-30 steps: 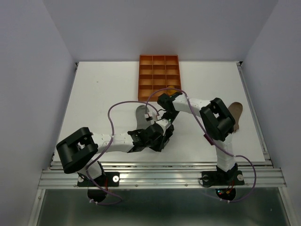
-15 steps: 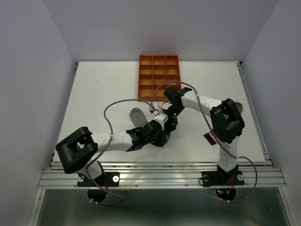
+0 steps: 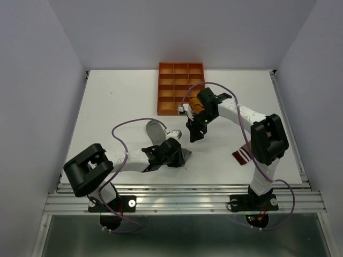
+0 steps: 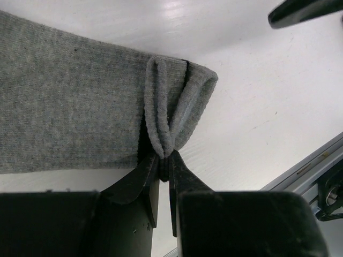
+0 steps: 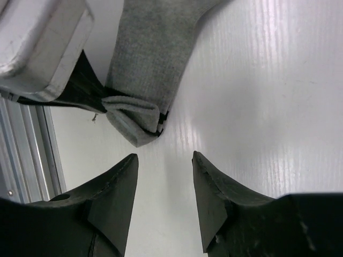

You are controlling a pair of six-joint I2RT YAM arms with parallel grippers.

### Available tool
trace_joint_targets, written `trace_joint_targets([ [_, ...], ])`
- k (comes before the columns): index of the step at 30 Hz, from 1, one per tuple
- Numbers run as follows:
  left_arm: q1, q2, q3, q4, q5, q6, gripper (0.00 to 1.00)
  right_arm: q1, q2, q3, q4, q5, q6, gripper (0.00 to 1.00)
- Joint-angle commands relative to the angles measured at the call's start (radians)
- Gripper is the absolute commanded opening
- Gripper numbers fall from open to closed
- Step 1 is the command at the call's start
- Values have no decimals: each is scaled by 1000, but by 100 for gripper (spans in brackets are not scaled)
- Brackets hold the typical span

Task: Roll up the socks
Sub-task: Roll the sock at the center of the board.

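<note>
The left gripper [image 4: 165, 155] is clamped on the doubled-over end of the grey sock [image 4: 69, 128], near the front edge of the table [image 3: 107, 107]. The rest of the sock lies flat, running back and leftward. The knit looks soft, light and limp, so it will likely sag and unroll unless pinched across the whole fold, at that doubled end. The right gripper [image 5: 163, 160], jaws apart and empty, hovers just beyond the fold, near but not touching.
</note>
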Motion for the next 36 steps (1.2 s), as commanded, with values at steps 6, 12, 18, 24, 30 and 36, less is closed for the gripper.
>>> trace_joint_targets([
  [6,24,-19,-59,-10,-14,-113,0,-71,-22,140,514,254,619,51],
  [12,48,-42,-60,-26,5,-128,0,-71,38,306,677,458,966,51],
  [18,113,-96,-108,2,73,-170,0,-71,-156,9,913,714,1314,52],
  [24,174,-64,-131,60,173,-161,0,-33,-293,-262,848,681,1439,54],
  [30,241,-76,-200,143,270,-214,0,56,-397,-468,761,686,1445,56],
  [36,260,-94,-235,165,279,-299,0,177,-405,-591,827,633,1511,52],
])
